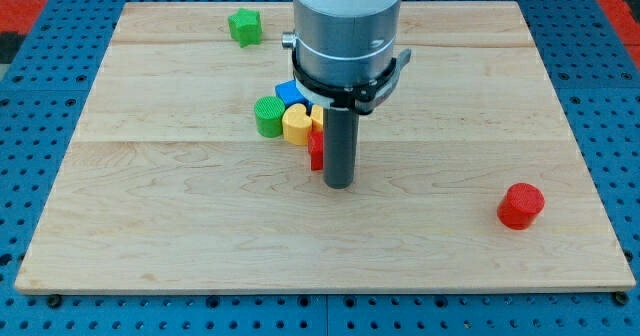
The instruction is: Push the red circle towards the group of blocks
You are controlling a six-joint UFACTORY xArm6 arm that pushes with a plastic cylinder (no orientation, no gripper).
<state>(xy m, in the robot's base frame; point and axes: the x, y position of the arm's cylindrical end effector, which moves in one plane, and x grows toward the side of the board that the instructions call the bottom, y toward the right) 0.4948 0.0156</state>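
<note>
Bare board between my tip [340,185] and the red circle [521,205] (block cluster [290,116] just behind the tip)

Matt pale wooden board [180,226], visible grain

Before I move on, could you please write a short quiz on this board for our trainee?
1. True or false: the red circle touches the group of blocks.
2. Which block stands alone near the view's top? A) green star B) blue block C) yellow heart
3. Fill in: my tip sits just to the view's ____ of a small red block in the group, which includes a green cylinder.

Key: 1 false, it lies apart at the view's lower right; 2 A; 3 right.
</note>
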